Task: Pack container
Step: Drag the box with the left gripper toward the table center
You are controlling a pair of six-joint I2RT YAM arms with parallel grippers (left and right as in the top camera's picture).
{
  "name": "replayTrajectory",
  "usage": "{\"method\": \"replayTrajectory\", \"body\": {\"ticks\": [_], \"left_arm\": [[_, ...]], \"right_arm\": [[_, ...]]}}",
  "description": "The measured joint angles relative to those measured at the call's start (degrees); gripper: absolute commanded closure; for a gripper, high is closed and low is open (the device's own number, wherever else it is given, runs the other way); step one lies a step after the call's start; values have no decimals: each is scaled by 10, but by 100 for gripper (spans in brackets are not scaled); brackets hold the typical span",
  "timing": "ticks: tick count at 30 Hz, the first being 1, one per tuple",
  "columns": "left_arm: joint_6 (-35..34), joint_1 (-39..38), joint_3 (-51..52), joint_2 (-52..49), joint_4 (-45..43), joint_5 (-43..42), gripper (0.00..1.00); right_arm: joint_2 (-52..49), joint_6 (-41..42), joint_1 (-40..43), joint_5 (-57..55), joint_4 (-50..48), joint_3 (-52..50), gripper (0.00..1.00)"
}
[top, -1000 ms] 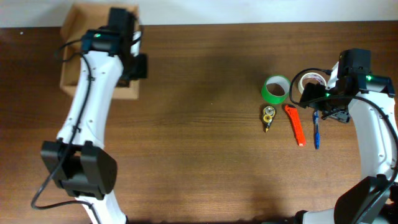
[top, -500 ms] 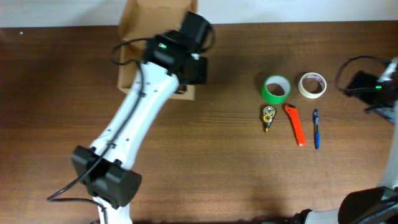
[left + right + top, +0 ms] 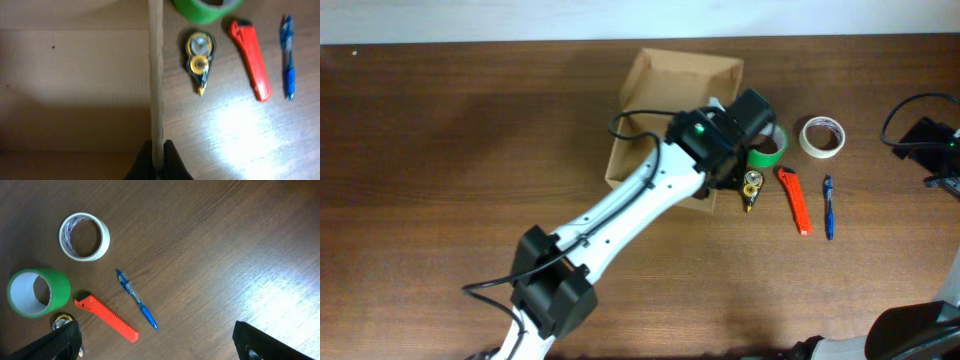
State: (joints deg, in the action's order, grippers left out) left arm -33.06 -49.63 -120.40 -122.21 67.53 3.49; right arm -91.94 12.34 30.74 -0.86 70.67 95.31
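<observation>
The tan cardboard container is held open above the table's middle, its right wall next to the green tape roll. My left gripper is shut on the container's right wall, one finger inside and one outside. Beside it lie a yellow correction-tape dispenser, an orange box cutter and a blue pen. A white tape roll lies further right. My right gripper is open and empty above the table, right of these items.
The items also show in the right wrist view: white tape roll, green roll, box cutter, pen. The table's far edge meets a white wall.
My left arm has carried the container from the far left corner rightwards to the table's middle, near the green roll. My right arm has pulled back to the right edge, away from the white roll.
</observation>
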Motion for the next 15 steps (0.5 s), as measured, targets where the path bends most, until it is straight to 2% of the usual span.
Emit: {"method": "replayTrajectory", "body": {"ticks": [15], "left_arm": [[-13, -1, -3, -105, -29, 23, 98]], "right_arm": [[0, 6, -1, 11, 19, 0, 2]]}}
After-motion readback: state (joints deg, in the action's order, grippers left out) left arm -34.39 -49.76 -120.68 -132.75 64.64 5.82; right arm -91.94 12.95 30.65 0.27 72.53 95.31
